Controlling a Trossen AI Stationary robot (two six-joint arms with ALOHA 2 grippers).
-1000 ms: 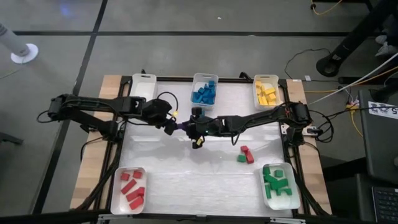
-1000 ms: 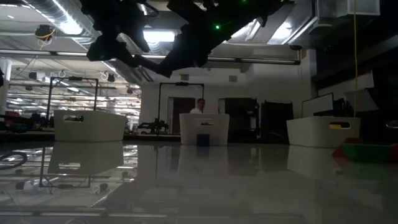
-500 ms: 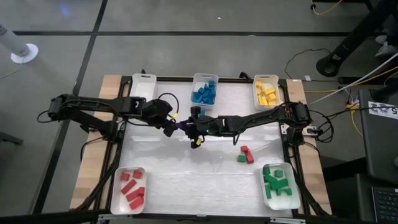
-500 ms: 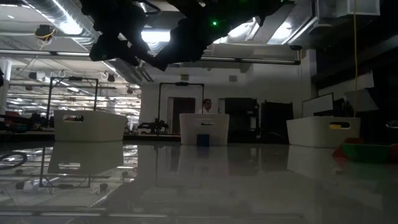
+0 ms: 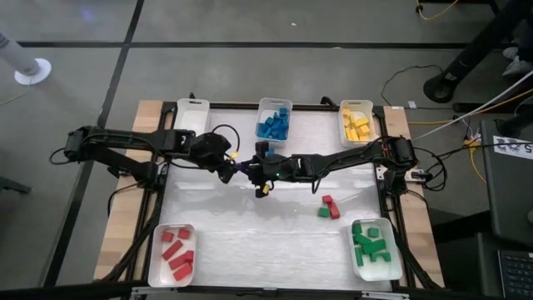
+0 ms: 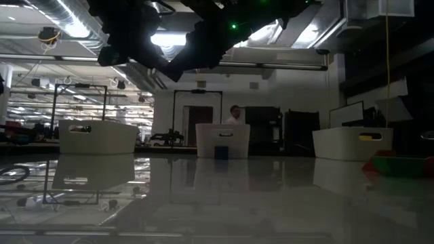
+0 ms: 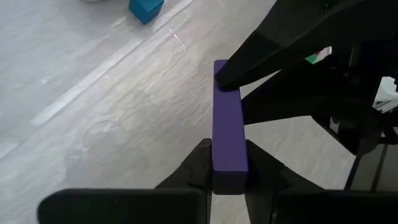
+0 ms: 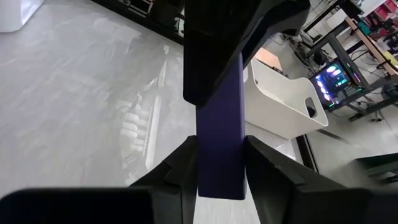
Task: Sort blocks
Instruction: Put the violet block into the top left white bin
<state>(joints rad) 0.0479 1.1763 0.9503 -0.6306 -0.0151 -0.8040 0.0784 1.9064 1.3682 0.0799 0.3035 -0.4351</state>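
Spanning most of the high view: white table [image 5: 250,242], five white trays at its edges. Back row: empty tray [image 5: 191,112], tray of blue blocks [image 5: 273,127], tray of yellow blocks [image 5: 356,126]. Front corners: tray of red blocks [image 5: 176,253] and tray of green blocks [image 5: 371,244]. Loose on the bare top, near the green tray: two red blocks and one green block [image 5: 328,207], touching one another.

Meeting above the table's middle, just in front of the blue tray: left gripper [image 5: 231,169] and right gripper [image 5: 256,172], tip to tip, both raised off the surface, dark against the ceiling lights in the low view. Between them, a purple bar [image 7: 227,127], held in the air. Clamped on one end of the bar by the left fingers [image 7: 200,163]; clamped on the other end by the right fingers [image 8: 176,167]. Pinched from both sides at once, lying roughly level between the two arms.

Compared with a second ago: hardly any change in the arms, right gripper shifted only slightly toward the left one, bar at the same spot above the table. Trays and loose blocks unmoved. Behind the table, person [image 6: 234,114] now further right than before.
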